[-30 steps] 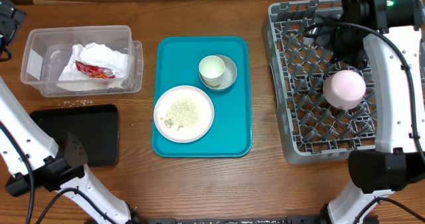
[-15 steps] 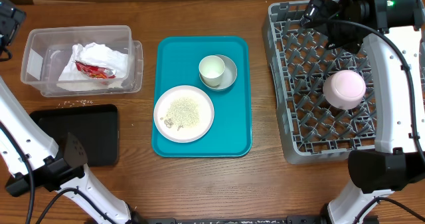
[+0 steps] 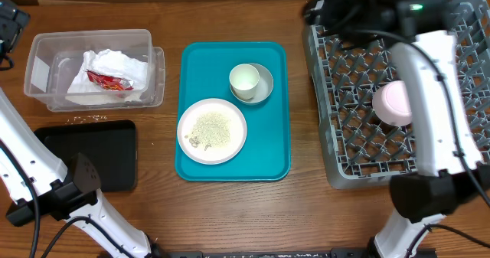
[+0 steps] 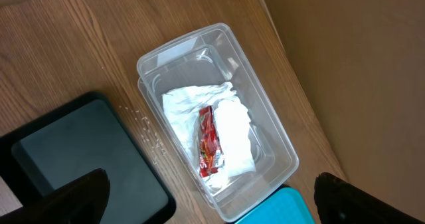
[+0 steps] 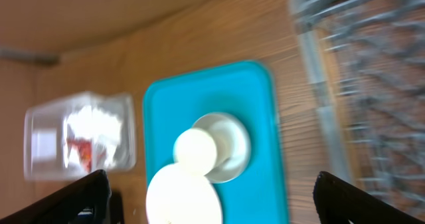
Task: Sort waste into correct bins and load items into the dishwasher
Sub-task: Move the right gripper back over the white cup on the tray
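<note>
The clear tub (image 3: pixel 42 55) at the far left holds the crumpled white napkin (image 3: pixel 115 63) and the red wrapper (image 3: pixel 107 80); the left wrist view shows the tub (image 4: pixel 279 144), napkin (image 4: pixel 236 131) and wrapper (image 4: pixel 207 141) too. The black tray (image 3: pixel 92 155) lies in front of it. The plate (image 3: pixel 212 130) carries rice bits. The white cup (image 3: pixel 244 80) sits in the grey bowl (image 3: pixel 266 86). The pink bowl (image 3: pixel 392 103) lies upside down in the grey dish rack (image 3: pixel 344 135). My left gripper (image 4: pixel 209 177) is open high above the tub. My right gripper (image 3: pixel 320 7) is open and empty over the rack's far left corner. Chopsticks are out of view.
The teal serving tray (image 3: pixel 268 151) holds the plate, cup and grey bowl in the middle. Loose rice bits (image 3: pixel 88 119) lie on the wood between tub and black tray. The right wrist view is blurred and shows the teal tray (image 5: pixel 259 98), plate (image 5: pixel 182 197) and rack (image 5: pixel 372 64).
My right arm has swung left from above the rack's far side to its far left corner. The pink bowl stays in the rack. The left arm has not moved.
</note>
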